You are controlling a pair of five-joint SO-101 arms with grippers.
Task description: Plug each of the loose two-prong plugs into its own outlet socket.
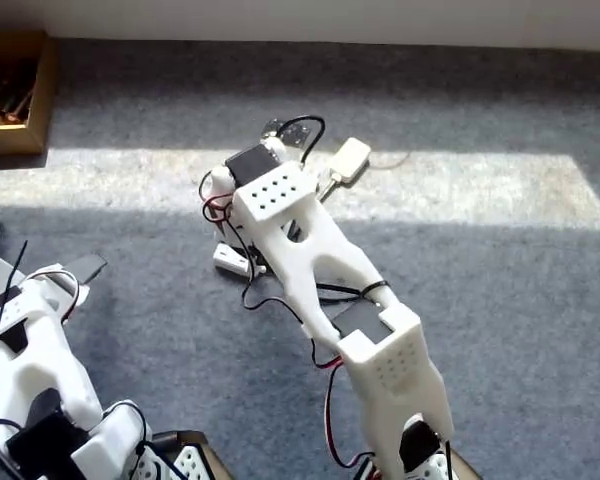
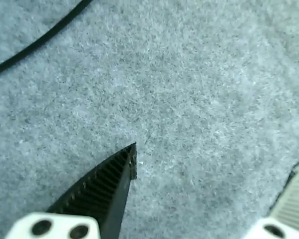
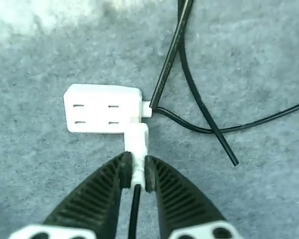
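Grey carpet point(image 1: 500, 300) carries everything.

Right arm point(image 1: 310, 260): stretched out across the carpet. Left arm point(image 1: 40, 370): parked near the lower corner of the high view.

Left hand point(image 2: 217, 159): spread wide, holding nothing, carpet beneath it.

Outlet block point(image 3: 102, 109): white, lies flat, two pairs of slots facing up. Judged to be light hard plastic that will likely skate on the carpet if pushed sideways.

Second white block point(image 1: 350, 160): lies apart in the sunlit strip, on a thin lead.

Right hand point(image 3: 135, 169): closed on the plug point(image 3: 137, 142), pinching its narrow rear end where the lead exits.

- The plug's front end touches the outlet block's side edge.
- Cannot tell whether the prongs are seated.

Handling judgement:
- Plug body is small, rigid and smooth, so grip the flat sides, not the lead.
- The prongs are probably thin and could bend if driven in skewed.

Black cord point(image 3: 189, 74): limp, loops just beside the block, could snag.
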